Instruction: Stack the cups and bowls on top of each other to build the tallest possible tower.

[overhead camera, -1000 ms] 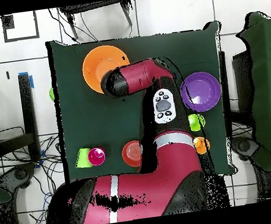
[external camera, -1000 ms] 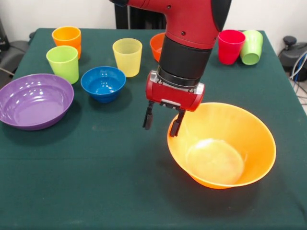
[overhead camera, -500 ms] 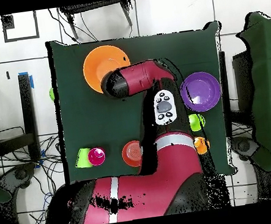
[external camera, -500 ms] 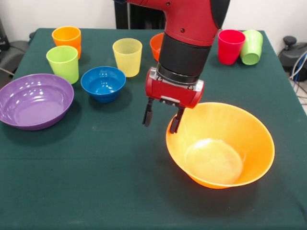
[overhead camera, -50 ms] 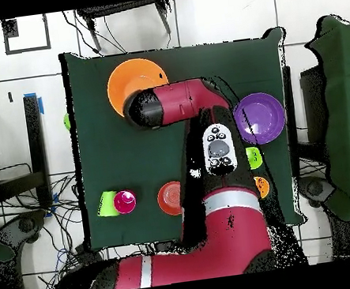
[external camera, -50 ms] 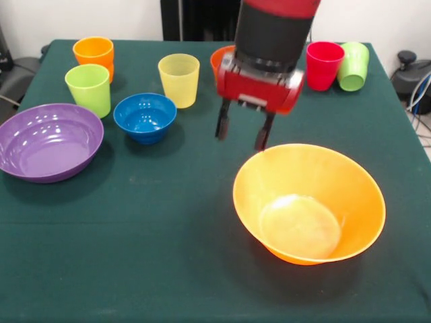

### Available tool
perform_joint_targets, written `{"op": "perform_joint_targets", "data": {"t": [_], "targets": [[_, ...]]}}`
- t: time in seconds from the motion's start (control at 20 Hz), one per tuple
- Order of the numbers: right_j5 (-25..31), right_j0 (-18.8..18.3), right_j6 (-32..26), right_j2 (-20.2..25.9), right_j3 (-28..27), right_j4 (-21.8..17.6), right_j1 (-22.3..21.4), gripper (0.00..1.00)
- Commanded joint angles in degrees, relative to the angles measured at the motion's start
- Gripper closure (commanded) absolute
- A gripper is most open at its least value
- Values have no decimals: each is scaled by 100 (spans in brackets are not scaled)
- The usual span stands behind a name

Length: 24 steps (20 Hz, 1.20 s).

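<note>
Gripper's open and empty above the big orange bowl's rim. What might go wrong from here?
The open gripper hangs just over the orange-yellow bowl's far rim; a descent could clip it and tip the bowl. The red-orange bowl sits hidden behind the arm, so a swing back may knock it.

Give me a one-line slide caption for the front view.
Open gripper hovers above the orange-yellow bowl's rim, cups and bowls unstacked.
</note>
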Motion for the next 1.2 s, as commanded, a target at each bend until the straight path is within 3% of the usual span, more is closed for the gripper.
{"op": "perform_joint_targets", "data": {"t": [0.05,0.4,0.65,1.0,1.2], "targets": [[819,324,-380,836,203,354,-667,0],[434,503,-465,1120,349,351,-495,0],[4,796,-156,1020,340,152,-193,0],[-698,1388,337,352,-118,-365,306,0],[-1001,1572,485,93,-353,-418,630,0]]}}
